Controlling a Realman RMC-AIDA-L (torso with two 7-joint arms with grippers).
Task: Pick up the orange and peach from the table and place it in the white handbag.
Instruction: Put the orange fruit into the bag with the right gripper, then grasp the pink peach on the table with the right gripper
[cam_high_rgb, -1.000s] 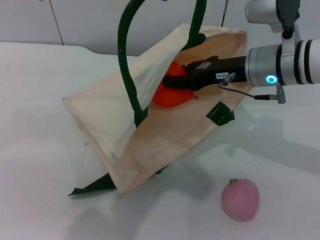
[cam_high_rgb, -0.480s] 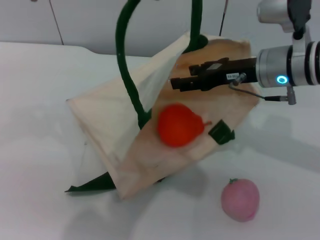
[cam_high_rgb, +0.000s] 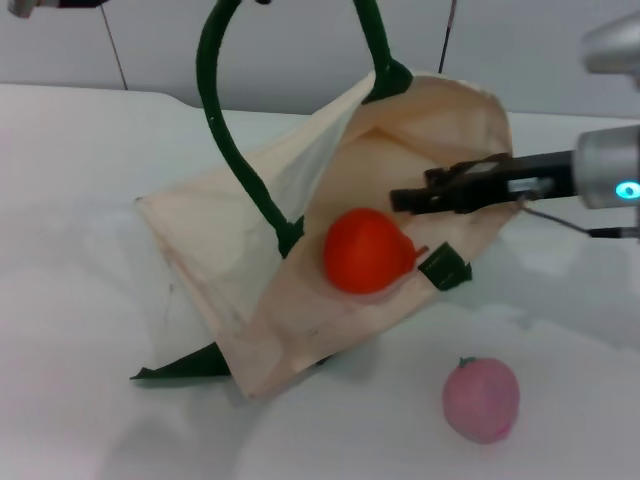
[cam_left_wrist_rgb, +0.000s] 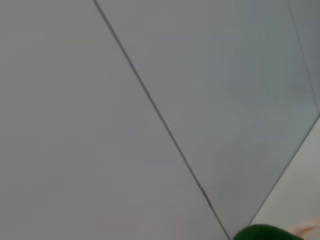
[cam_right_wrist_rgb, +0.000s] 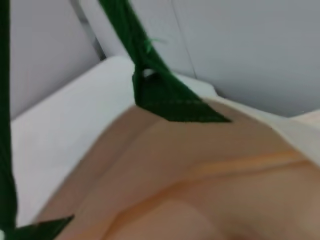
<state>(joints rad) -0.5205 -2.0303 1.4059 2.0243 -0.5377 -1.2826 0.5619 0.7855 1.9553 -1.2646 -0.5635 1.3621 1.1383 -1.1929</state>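
The white handbag (cam_high_rgb: 215, 255) lies tilted on the table with its mouth open; its green handles (cam_high_rgb: 222, 140) rise out of the top of the head view. The orange (cam_high_rgb: 365, 250) rests on the bag's inner lower panel, just inside the mouth. My right gripper (cam_high_rgb: 412, 188) is open and empty, just above and right of the orange, at the bag's mouth. The peach (cam_high_rgb: 481, 400) sits on the table in front of the bag, to the right. The right wrist view shows bag fabric (cam_right_wrist_rgb: 200, 190) and a green handle tab (cam_right_wrist_rgb: 167, 97). My left gripper is out of view.
A green handle tab (cam_high_rgb: 443, 266) lies beside the orange. Another green strap end (cam_high_rgb: 185, 365) sticks out under the bag's near corner. The white table (cam_high_rgb: 80, 420) spreads around the bag. A wall (cam_left_wrist_rgb: 100, 125) fills the left wrist view, with a bit of green handle (cam_left_wrist_rgb: 262, 233).
My right gripper let go of the orange and drew back to the right. The orange dropped onto the bag's lower panel. The handles shifted slightly left.
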